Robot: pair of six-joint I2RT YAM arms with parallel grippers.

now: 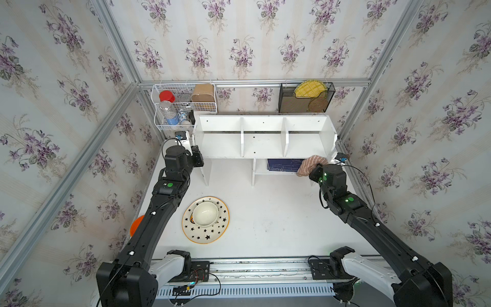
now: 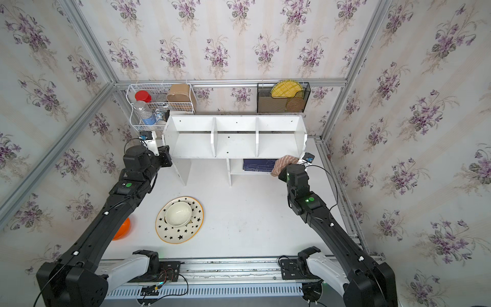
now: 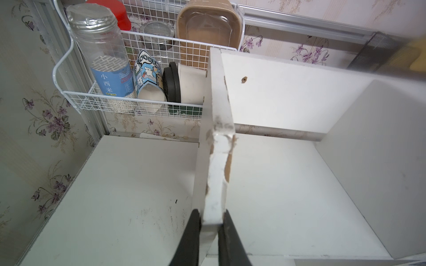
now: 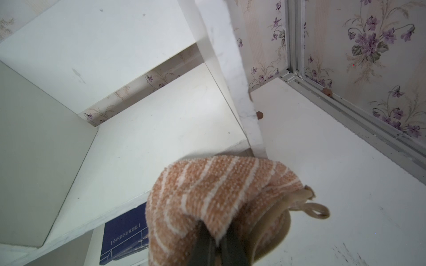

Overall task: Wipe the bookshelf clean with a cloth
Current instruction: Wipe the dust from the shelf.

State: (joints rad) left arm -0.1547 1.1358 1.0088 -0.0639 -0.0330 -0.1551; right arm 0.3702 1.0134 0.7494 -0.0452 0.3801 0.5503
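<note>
Cloth (image 4: 219,195) pinched in right tool (image 4: 217,239) at right edge of bookshelf (image 1: 265,125); left tool (image 3: 211,221) clamping its left edge.

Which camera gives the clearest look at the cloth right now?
The right wrist view: the cloth fills the foreground, stripes and corner loop plain, the right gripper shut on it. In both top views it is only a small bundle by the bookshelf. The left wrist view misses it.

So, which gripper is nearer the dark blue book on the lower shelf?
Right. The right gripper, shut on the striped tan cloth, is beside the book; the left gripper clamps the white bookshelf's opposite end panel.
</note>
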